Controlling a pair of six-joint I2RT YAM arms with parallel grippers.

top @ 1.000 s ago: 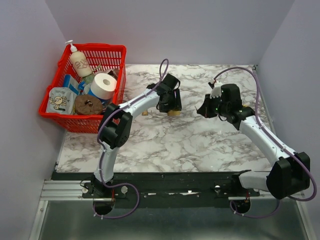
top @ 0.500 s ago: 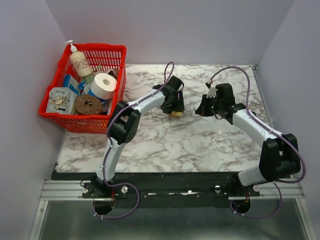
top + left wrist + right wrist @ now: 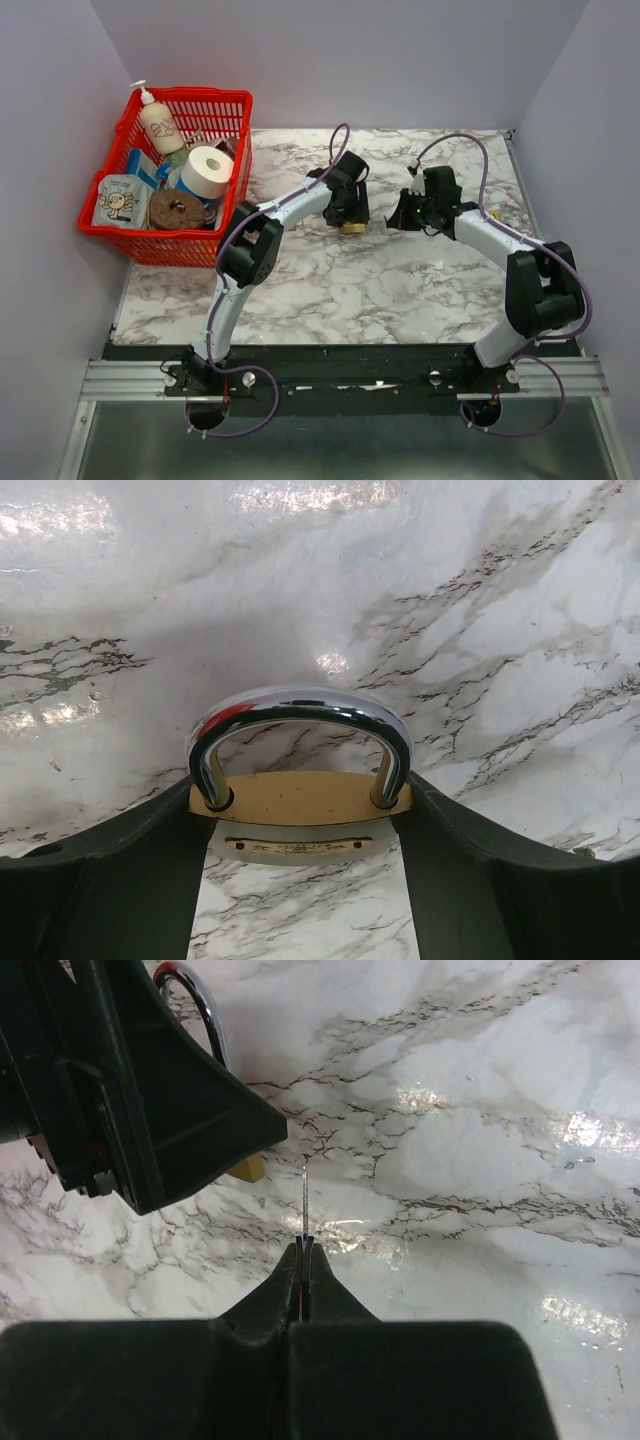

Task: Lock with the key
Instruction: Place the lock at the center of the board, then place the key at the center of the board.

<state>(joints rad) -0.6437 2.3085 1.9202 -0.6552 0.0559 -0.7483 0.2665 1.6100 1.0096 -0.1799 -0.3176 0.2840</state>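
The left gripper [image 3: 300,830] grips the brass padlock [image 3: 300,798] by its sides toward the back middle of the marble table [image 3: 350,290], well in from the side edges and walls. The right gripper [image 3: 303,1245] is clenched on the thin key [image 3: 304,1200], which points near the padlock. A red basket [image 3: 225,97] at the left rear corner holds a pump bottle [image 3: 160,125], paper roll [image 3: 207,172], pouch [image 3: 118,200] and brown disc [image 3: 176,210].
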